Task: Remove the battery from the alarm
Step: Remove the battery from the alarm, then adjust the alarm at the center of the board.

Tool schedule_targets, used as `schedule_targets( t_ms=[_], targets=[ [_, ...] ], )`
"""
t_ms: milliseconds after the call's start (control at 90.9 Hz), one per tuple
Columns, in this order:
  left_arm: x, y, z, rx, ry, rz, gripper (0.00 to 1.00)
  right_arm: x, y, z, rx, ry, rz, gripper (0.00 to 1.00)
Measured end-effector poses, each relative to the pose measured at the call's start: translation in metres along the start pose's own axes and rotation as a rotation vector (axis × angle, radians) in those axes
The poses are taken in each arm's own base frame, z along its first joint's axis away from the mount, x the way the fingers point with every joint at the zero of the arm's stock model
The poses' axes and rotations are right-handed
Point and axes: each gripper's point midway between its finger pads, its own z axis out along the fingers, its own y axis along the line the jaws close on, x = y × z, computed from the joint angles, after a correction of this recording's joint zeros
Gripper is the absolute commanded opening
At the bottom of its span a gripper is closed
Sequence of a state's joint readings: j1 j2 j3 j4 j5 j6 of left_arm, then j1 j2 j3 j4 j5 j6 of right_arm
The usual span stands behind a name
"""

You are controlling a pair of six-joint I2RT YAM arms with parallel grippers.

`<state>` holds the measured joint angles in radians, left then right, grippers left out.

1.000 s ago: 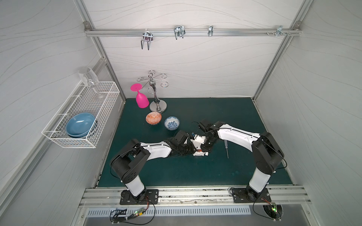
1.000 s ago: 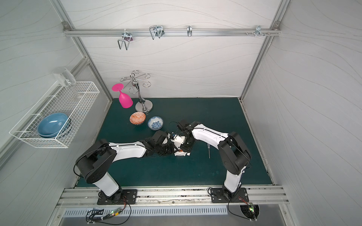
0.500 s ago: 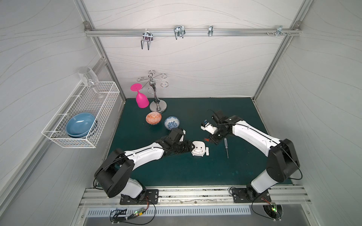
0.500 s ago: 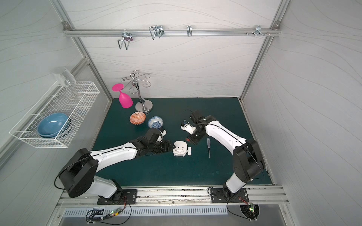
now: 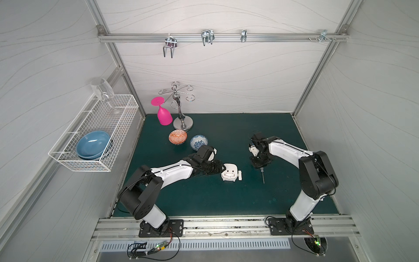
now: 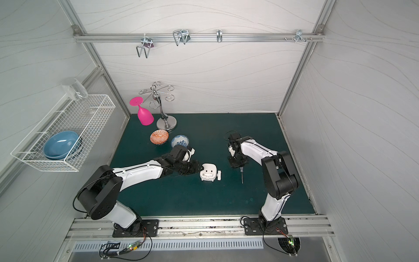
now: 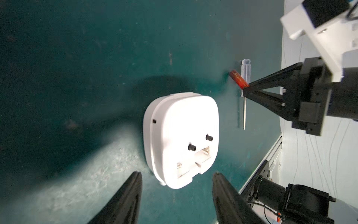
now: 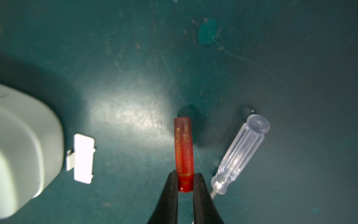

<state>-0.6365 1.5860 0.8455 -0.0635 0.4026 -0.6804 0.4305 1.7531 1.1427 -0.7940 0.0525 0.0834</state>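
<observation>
The white alarm (image 5: 230, 172) (image 6: 208, 172) lies face down mid-mat, its back compartment (image 7: 197, 157) open with no battery in it. My left gripper (image 7: 177, 174) (image 5: 215, 168) is open, its fingers straddling the alarm's near edge without touching. My right gripper (image 8: 185, 174) (image 5: 260, 162) is shut on one end of the red-orange battery (image 8: 183, 151) (image 7: 238, 78), held just above the mat, to the right of the alarm and beside the clear-handled screwdriver (image 8: 240, 153) (image 5: 263, 177).
The small white compartment cover (image 8: 83, 158) (image 5: 239, 175) lies against the alarm's right side. An orange bowl (image 5: 178, 136), a blue patterned bowl (image 5: 198, 141), a pink glass (image 5: 164, 114) and a metal stand (image 5: 183, 123) are at the back left. A wire basket (image 5: 118, 127) hangs on the left wall.
My right gripper has carried the battery from the alarm off to the right, over by the screwdriver. My left gripper has drawn back a little from the alarm.
</observation>
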Motion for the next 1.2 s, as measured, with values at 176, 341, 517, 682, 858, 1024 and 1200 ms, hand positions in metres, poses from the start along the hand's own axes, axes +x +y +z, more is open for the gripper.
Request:
schedule_targets(
  t_ms=[176, 341, 517, 682, 858, 1024, 1200],
  targets=[
    [-0.011, -0.01, 0.007, 0.023, 0.011, 0.031, 0.59, -0.002, -0.001, 0.002, 0.004, -0.007, 0.025, 0.36],
    [-0.027, -0.017, 0.016, 0.03, 0.025, 0.064, 0.58, -0.003, 0.001, -0.003, -0.006, -0.035, 0.04, 0.56],
    [-0.048, -0.02, 0.025, 0.051, 0.044, 0.089, 0.57, 0.006, 0.015, -0.035, -0.074, -0.149, 0.045, 0.81],
    [-0.061, -0.026, 0.036, 0.091, 0.083, 0.12, 0.56, 0.022, 0.049, -0.048, -0.12, -0.21, -0.034, 0.86],
    [-0.063, -0.034, 0.052, 0.157, 0.145, 0.132, 0.52, 0.045, 0.086, -0.028, -0.141, -0.161, -0.117, 0.87],
    [-0.053, -0.031, 0.061, 0.186, 0.2, 0.113, 0.52, 0.046, 0.106, -0.014, -0.148, -0.142, -0.144, 0.89],
    [-0.045, -0.029, 0.062, 0.203, 0.224, 0.101, 0.52, 0.044, 0.114, 0.005, -0.135, -0.12, -0.138, 0.9]
  ],
)
